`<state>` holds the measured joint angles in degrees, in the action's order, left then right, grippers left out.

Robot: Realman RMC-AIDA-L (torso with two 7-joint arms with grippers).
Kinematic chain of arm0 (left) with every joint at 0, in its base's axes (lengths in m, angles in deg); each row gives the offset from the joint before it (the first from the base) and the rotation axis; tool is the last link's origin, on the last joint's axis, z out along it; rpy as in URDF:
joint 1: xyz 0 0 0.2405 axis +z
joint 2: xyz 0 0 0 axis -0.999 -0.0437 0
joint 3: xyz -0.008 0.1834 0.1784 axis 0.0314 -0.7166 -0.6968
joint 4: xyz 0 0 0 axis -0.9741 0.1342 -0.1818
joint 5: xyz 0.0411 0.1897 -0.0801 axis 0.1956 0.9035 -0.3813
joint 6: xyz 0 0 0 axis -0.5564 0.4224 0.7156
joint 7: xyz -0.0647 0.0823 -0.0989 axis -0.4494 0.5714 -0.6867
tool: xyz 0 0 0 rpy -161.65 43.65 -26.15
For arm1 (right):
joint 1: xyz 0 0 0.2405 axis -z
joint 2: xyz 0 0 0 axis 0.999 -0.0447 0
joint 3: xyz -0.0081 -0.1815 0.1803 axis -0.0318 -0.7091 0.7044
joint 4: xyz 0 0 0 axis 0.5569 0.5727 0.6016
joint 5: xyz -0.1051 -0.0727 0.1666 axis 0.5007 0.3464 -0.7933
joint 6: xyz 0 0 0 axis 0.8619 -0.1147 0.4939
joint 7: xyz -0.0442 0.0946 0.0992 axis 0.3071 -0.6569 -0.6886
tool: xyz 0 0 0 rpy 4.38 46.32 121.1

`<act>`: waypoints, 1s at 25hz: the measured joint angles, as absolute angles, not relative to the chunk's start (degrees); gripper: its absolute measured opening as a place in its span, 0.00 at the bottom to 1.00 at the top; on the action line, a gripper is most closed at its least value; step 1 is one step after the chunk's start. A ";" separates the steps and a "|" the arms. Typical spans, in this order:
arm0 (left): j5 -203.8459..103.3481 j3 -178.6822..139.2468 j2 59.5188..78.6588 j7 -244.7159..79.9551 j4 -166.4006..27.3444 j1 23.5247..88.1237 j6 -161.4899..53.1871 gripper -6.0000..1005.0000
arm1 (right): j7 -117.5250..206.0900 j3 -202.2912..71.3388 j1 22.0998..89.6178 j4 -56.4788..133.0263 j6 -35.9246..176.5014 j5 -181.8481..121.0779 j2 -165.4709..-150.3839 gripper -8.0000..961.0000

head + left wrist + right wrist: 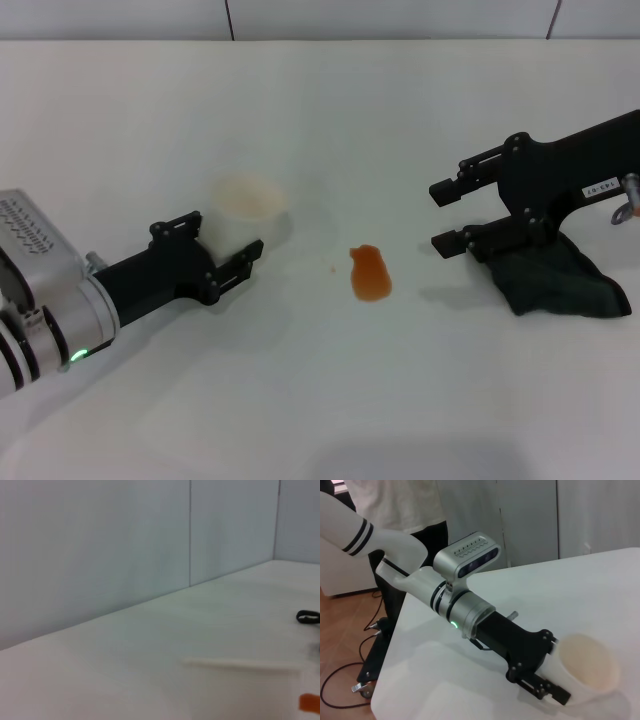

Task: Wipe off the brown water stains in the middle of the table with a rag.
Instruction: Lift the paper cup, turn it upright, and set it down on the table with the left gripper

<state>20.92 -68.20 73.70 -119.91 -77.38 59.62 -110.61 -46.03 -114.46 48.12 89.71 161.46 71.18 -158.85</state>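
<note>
The brown water stain (370, 273) is a small orange blob in the middle of the white table (330, 120). It also shows at the edge of the left wrist view (310, 702). The dark green rag (563, 280) lies bunched on the table at the right. My right gripper (441, 216) is open and empty; it hovers over the rag's left edge, to the right of the stain. My left gripper (222, 246) is closed on a white paper cup (250, 207). The right wrist view shows the same (553, 667).
The paper cup (587, 672) with cream inside stands left of the stain, and its rim (240, 664) shows close in the left wrist view. A tiny orange droplet (334, 268) lies just left of the stain. A wall runs along the table's far edge.
</note>
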 joint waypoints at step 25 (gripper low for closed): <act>19.30 -68.66 73.88 -118.38 -73.87 55.61 -105.21 0.89 | -45.98 -115.07 48.09 89.46 161.29 71.28 -159.44 0.63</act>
